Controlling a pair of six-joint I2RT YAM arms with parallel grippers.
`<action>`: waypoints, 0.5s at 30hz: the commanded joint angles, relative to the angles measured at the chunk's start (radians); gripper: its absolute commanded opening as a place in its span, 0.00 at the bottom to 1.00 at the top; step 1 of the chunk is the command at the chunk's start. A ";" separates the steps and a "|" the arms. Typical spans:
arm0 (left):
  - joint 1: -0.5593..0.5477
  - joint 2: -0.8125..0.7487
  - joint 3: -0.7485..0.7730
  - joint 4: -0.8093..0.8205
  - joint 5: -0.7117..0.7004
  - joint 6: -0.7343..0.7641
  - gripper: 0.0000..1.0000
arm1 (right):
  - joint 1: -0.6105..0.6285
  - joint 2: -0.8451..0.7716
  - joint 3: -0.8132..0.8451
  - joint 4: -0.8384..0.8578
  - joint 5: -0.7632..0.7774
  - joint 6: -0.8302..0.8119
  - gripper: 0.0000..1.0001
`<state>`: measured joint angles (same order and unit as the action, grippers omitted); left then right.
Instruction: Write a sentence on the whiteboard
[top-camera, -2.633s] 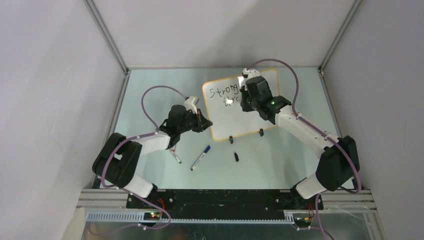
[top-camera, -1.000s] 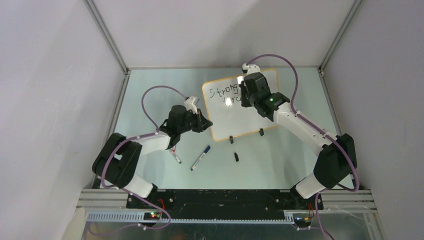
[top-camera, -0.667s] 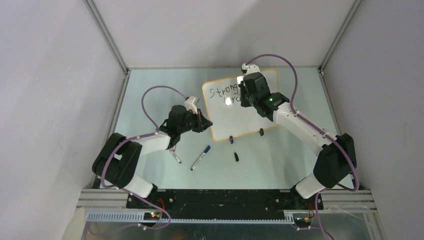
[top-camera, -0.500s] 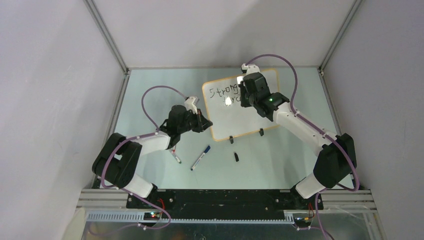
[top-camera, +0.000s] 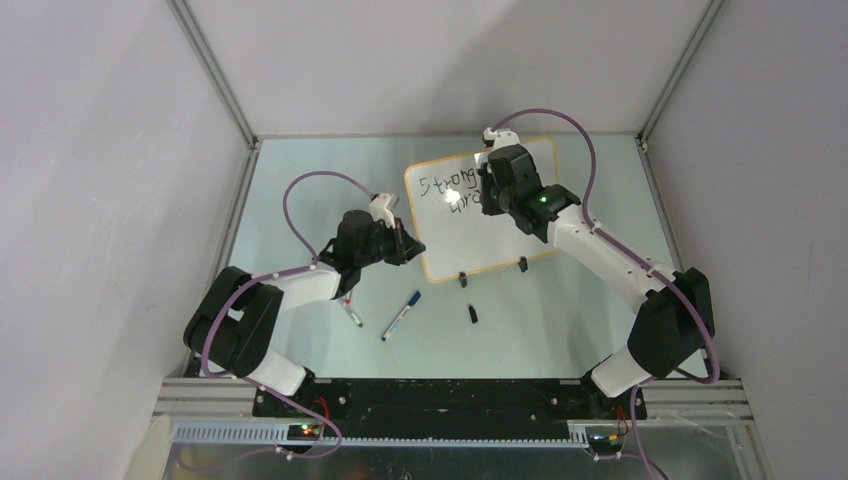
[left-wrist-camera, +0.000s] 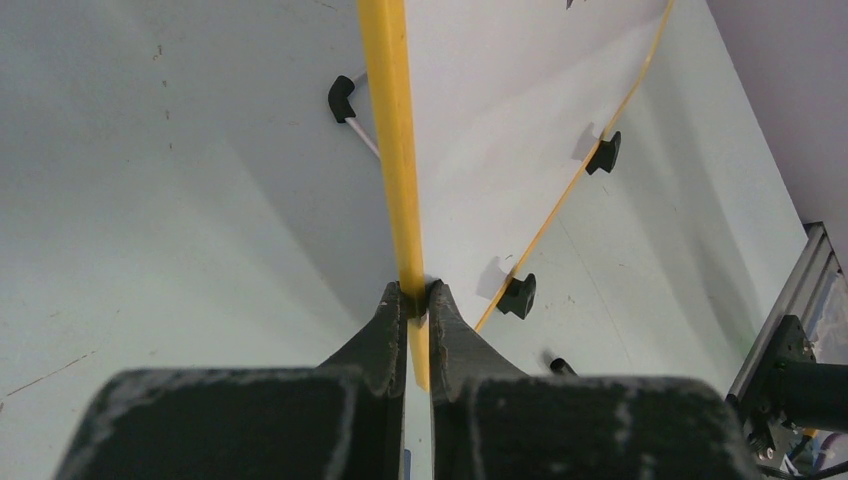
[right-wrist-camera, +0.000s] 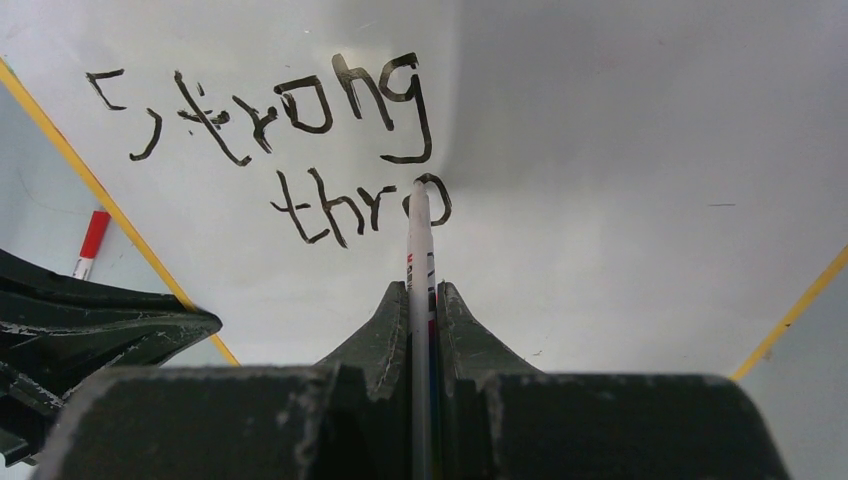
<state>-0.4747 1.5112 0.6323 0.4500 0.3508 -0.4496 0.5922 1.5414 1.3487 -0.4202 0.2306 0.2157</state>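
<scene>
A: Left wrist view: left gripper (left-wrist-camera: 418, 297) closed tight on the orange-yellow rim of the glossy white rectangular whiteboard (left-wrist-camera: 398, 150), which sits near the tabletop's far edge, right of centre.
B: Noted. The right gripper (right-wrist-camera: 421, 292) pinches a slim white marker (right-wrist-camera: 419, 225), tip on the board. Thin black handwritten sentence (right-wrist-camera: 300, 110) reads "Strong thro"; judged roughly half left.
</scene>
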 joint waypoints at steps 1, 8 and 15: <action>-0.013 -0.020 0.024 -0.036 -0.023 0.054 0.00 | -0.010 -0.042 0.036 -0.002 -0.001 -0.005 0.00; -0.013 -0.019 0.024 -0.037 -0.023 0.055 0.00 | -0.023 -0.039 0.038 -0.006 0.011 -0.006 0.00; -0.013 -0.019 0.024 -0.036 -0.023 0.055 0.00 | -0.035 -0.053 0.037 -0.008 -0.019 -0.003 0.00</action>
<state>-0.4751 1.5108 0.6323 0.4500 0.3511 -0.4438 0.5674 1.5372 1.3487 -0.4370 0.2264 0.2157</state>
